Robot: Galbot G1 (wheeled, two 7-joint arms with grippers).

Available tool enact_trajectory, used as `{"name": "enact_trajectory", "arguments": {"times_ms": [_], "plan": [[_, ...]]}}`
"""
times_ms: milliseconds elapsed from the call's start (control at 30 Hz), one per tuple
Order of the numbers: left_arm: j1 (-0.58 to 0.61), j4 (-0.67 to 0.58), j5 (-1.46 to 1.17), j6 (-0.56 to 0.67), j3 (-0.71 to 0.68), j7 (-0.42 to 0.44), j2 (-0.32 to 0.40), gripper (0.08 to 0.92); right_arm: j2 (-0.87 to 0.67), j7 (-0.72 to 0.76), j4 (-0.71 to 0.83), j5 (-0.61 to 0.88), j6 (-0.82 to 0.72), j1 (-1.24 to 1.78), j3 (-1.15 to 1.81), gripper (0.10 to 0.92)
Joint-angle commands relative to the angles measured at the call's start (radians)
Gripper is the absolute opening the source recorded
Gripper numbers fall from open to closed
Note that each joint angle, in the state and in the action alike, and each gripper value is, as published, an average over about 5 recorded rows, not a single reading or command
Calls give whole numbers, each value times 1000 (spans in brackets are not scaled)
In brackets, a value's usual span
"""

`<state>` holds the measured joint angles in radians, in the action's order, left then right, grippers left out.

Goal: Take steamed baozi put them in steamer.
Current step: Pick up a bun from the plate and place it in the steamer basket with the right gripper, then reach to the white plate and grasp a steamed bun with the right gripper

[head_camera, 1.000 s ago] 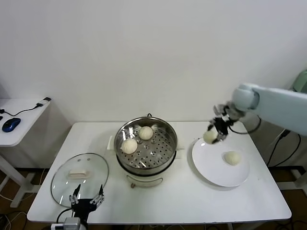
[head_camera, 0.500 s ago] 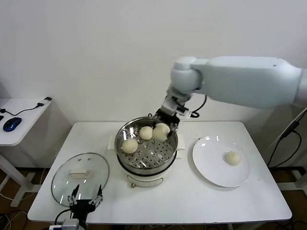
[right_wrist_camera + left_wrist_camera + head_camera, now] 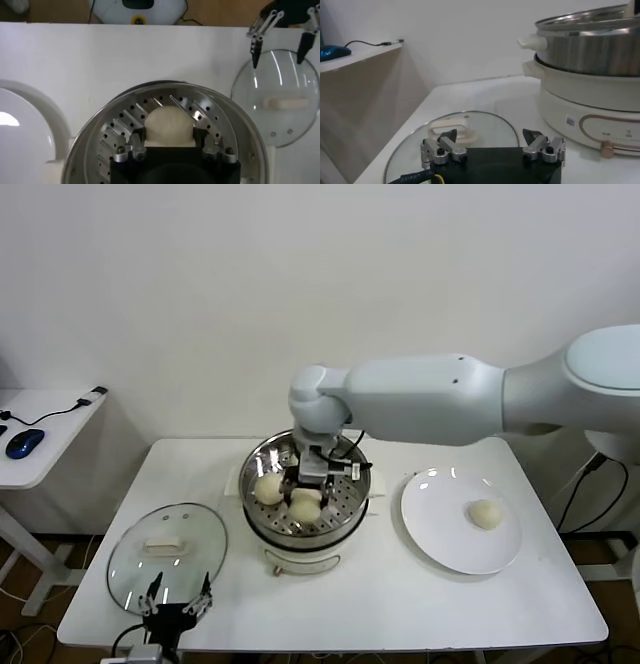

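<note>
The steamer [image 3: 352, 502] stands mid-table, a shiny steel pot on a white base. My right arm reaches across into it from the right. Its right gripper [image 3: 306, 487] is shut on a cream-white baozi [image 3: 305, 505], low over the front of the perforated tray [image 3: 220, 135]. In the right wrist view the baozi [image 3: 169, 125] sits between the two fingers [image 3: 137, 138]. A second baozi [image 3: 268, 487] lies on the tray's left side. Another baozi [image 3: 485, 513] rests on the white plate [image 3: 440, 534]. My left gripper [image 3: 176, 604] waits open at the front left edge.
The glass lid [image 3: 150, 569] with a white handle lies flat to the left of the steamer, just beyond the left gripper [image 3: 490, 135]. A side desk [image 3: 40, 434] with a blue mouse stands far left. The steamer's white base [image 3: 580, 107] rises close on one side of the left wrist view.
My right gripper carried the baozi from above the plate leftward over the steamer's rim, then down into the pot's front part. The left arm has not moved.
</note>
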<state>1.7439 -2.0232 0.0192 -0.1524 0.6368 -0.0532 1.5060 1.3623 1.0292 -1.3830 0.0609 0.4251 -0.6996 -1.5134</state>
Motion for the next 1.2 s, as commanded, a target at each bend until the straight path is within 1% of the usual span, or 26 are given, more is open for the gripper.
{"name": "enact_trajectory", "arguments": {"times_ms": [33,300,467,567,667,767,900,1033,1100,1200], "plan": [[1,1,-2,1,0,-1,-2,823,54,-20,71,-97,48,102,8,636],[2,0,-4,2,-1,-2,-1,823,54,-11,91,-93,51,111,6,643],[2,2,-4,4,-3,-2,-3,823,53,-17,88,-41,49,95,4,650],[1,1,-4,3,-4,-2,-3,823,49,-4,81,22,48,65,4,703],[0,-1,-4,2,-5,-2,-4,823,37,28,72,95,46,14,-2,782],[2,-3,-3,0,-6,-1,-6,823,15,68,65,164,50,-54,-16,818],[3,-6,-1,-1,-9,-1,-9,823,-45,102,78,265,60,-151,-51,822],[3,-8,0,-1,-9,-1,-7,823,-147,138,157,352,45,-249,-107,823],[4,-8,0,0,-8,-1,-6,823,-217,166,209,387,4,-289,-147,823],[4,-7,0,1,-8,-2,-3,823,-335,199,260,420,-114,-337,-224,823]]}}
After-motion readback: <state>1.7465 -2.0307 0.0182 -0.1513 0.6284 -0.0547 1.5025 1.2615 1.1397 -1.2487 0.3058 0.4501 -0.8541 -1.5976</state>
